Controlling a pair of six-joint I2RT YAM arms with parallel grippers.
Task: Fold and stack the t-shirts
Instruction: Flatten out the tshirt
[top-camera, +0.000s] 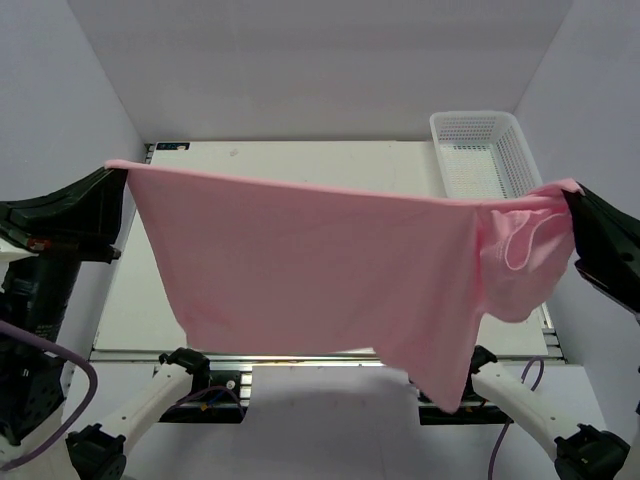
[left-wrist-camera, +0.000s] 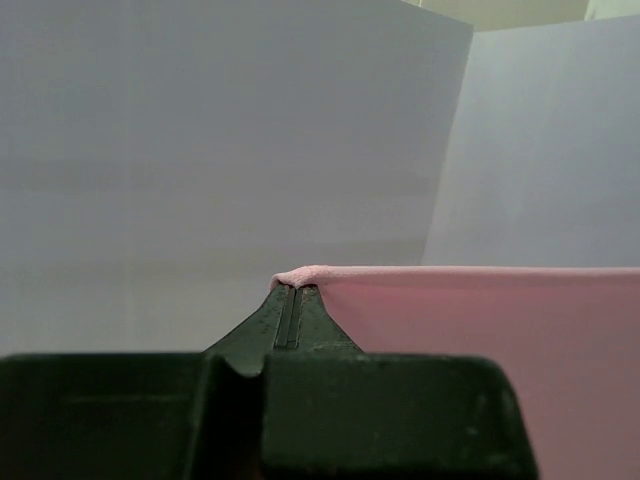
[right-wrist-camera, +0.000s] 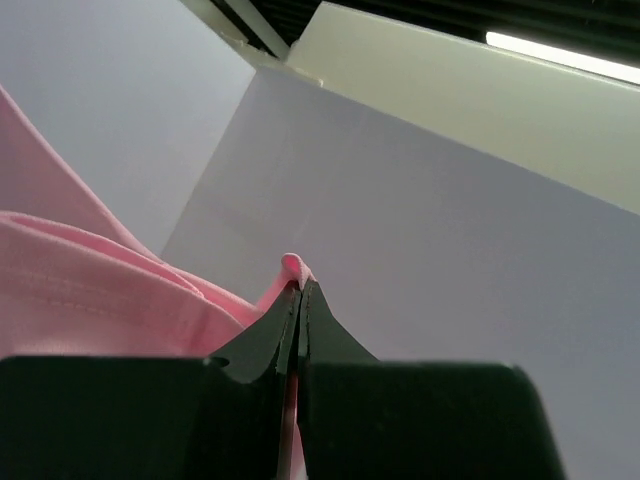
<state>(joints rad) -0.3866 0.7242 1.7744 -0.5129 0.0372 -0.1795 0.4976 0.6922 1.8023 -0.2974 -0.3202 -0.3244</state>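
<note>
The light-pink t-shirt (top-camera: 320, 260) hangs in the air above the table, stretched taut between both grippers, its lower edge drooping towards the near right. My left gripper (top-camera: 122, 172) is shut on the shirt's left corner at the far left; in the left wrist view (left-wrist-camera: 295, 287) the cloth (left-wrist-camera: 480, 340) runs off to the right from the closed tips. My right gripper (top-camera: 570, 192) is shut on the shirt's right end, where a sleeve and the neckline bunch; in the right wrist view (right-wrist-camera: 300, 283) a pink fold (right-wrist-camera: 100, 290) pokes out of the closed tips.
A white plastic mesh basket (top-camera: 482, 150) stands at the table's far right corner, partly behind the shirt. The white table (top-camera: 300, 165) shows beyond the cloth. White walls enclose the left, back and right sides.
</note>
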